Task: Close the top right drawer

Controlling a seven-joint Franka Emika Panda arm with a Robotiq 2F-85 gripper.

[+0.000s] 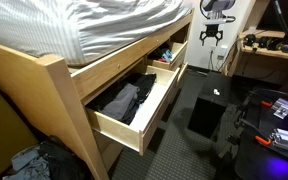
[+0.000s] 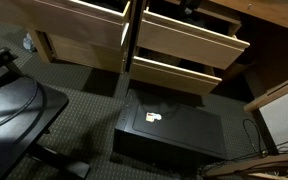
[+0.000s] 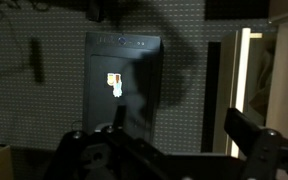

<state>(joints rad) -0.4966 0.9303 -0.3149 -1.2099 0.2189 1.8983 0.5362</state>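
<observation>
The top right drawer (image 1: 167,58) stands open at upper centre in an exterior view; the gripper (image 3: 164,140), jaws spread, faces a black box (image 3: 124,80).

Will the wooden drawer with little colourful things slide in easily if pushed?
The drawer probably slides straight in, since its flat wooden front looks stiff. It is likely light, holding only small things. Those loose bits may shift.

1. The drawer fronts (image 2: 189,38): pale wood, smooth, lightly satin.
2. The bed frame (image 1: 59,90): the same pale wood, plain finish.
3. The bedding (image 1: 104,25): soft striped cloth, creased.
4. The carpet (image 2: 74,75): dark, rough, finely textured.
5. The box (image 3: 124,80): black, smooth, matt, with a paper sticker (image 3: 114,83).
</observation>
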